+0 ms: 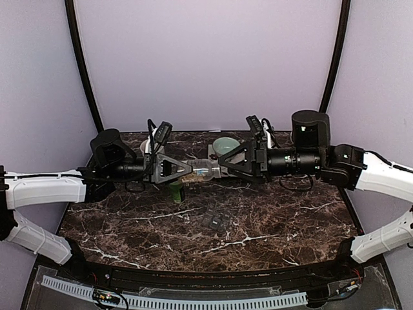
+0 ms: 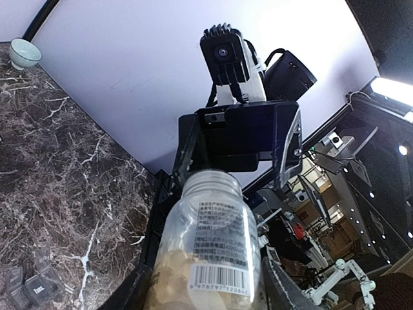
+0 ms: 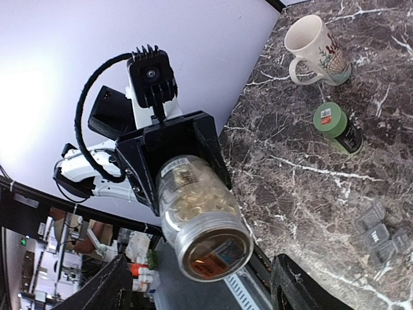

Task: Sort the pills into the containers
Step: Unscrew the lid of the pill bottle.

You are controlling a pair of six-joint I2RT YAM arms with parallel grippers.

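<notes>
Marble-look table (image 1: 290,219), dark brown and glossy with white veins running all over it. Behind it is a plain pale lilac backdrop (image 1: 206,58) framed by two curved black poles (image 1: 84,71). Up in the air over the middle, the left hand (image 1: 184,170) is clamped around a clear round plastic bottle (image 1: 205,170) held sideways, with a white printed label and a barcode on it. The pills (image 3: 193,197) are inside – a tan-brown heap of little ovals lying against the bottle wall. The right hand (image 1: 226,168) faces the bottle's threaded neck end with its fingers spread wide, not touching it. From the right wrist view that end shows a shiny round disc; can't tell what it is. The containers (image 1: 216,221) sit on the table nearer the arms' bases, well apart from the bottle – small grey see-through squares joined together, too small to say how the lids stand. A dark little green-capped bottle (image 1: 175,192) sits on the table below the left hand. A cream mug (image 3: 316,48) with a printed pattern and a pale green bowl (image 1: 226,147) are near the back edge.
</notes>
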